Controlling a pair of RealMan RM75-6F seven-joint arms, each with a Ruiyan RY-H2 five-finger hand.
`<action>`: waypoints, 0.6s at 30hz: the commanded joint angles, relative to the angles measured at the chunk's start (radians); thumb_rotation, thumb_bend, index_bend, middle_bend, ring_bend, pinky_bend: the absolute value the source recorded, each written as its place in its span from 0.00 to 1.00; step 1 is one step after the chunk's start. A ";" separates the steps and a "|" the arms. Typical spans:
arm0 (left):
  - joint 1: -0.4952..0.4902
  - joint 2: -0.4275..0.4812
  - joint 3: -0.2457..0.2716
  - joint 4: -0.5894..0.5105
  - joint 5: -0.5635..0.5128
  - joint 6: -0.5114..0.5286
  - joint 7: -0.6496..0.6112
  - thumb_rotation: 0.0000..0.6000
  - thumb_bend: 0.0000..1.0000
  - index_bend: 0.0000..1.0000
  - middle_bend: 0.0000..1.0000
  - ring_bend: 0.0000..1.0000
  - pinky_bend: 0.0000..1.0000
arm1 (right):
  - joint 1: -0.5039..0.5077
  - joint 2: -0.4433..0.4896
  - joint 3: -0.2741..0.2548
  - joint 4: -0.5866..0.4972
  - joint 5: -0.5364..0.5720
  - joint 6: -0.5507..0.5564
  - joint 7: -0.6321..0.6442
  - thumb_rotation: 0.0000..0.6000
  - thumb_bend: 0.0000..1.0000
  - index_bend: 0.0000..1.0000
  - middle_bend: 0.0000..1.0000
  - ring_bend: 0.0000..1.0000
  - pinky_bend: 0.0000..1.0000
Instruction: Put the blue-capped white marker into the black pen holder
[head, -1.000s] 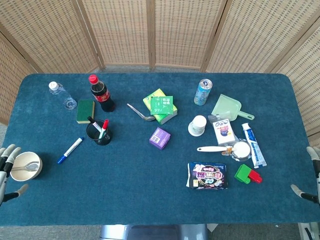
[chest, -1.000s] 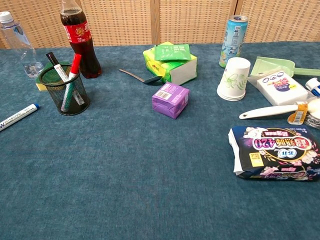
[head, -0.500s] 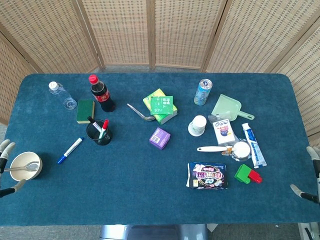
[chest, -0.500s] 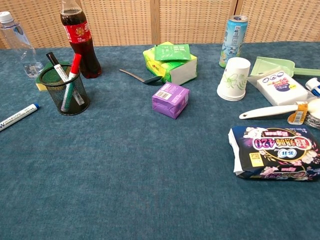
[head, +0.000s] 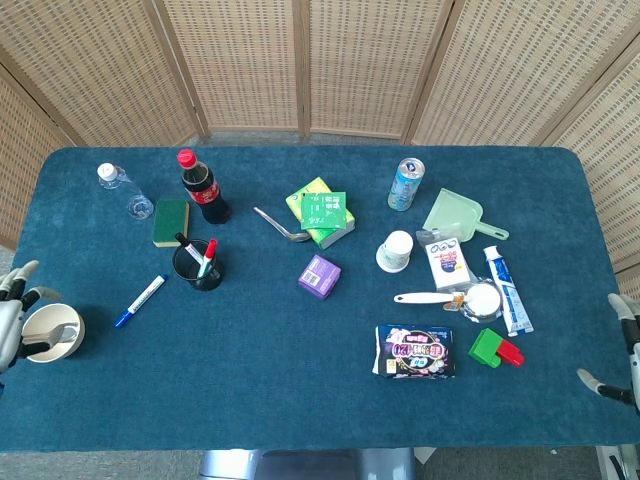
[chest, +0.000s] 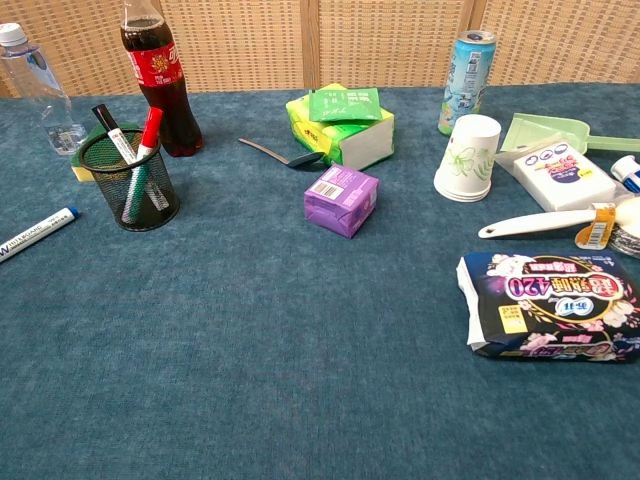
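Note:
The blue-capped white marker (head: 139, 300) lies flat on the blue cloth, left of the black mesh pen holder (head: 198, 266) and apart from it. The chest view shows the marker (chest: 36, 233) at the left edge and the pen holder (chest: 131, 181) with a black, a red and a green pen in it. My left hand (head: 14, 305) is at the table's far left edge, fingers apart, holding nothing, well left of the marker. My right hand (head: 622, 350) hangs at the far right edge, fingers spread and empty. Neither hand shows in the chest view.
A white bowl with a spoon (head: 52, 333) sits right beside my left hand. A cola bottle (head: 203, 187), a green sponge (head: 171, 221) and a water bottle (head: 124, 190) stand behind the holder. A purple box (head: 319, 276), tissue pack (head: 322, 213), cup (head: 396, 251) and pack of sanitary pads fill the middle and right.
My left hand has shifted along the left edge toward the far side, its fingers now above the bowl's rim. The right hand has barely moved. The marker and holder are unmoved.

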 joint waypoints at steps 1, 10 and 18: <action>-0.052 -0.028 -0.035 0.022 -0.089 -0.066 0.035 1.00 0.36 0.37 0.00 0.00 0.00 | 0.003 -0.002 -0.001 0.002 0.002 -0.006 0.000 1.00 0.00 0.06 0.00 0.00 0.00; -0.151 -0.101 -0.079 0.106 -0.252 -0.174 0.111 1.00 0.36 0.37 0.00 0.00 0.00 | 0.018 -0.009 -0.003 0.005 0.013 -0.035 -0.008 1.00 0.00 0.06 0.00 0.00 0.00; -0.226 -0.188 -0.093 0.171 -0.355 -0.224 0.176 1.00 0.36 0.37 0.00 0.00 0.00 | 0.020 -0.007 -0.005 0.007 0.014 -0.042 0.006 1.00 0.00 0.06 0.00 0.00 0.00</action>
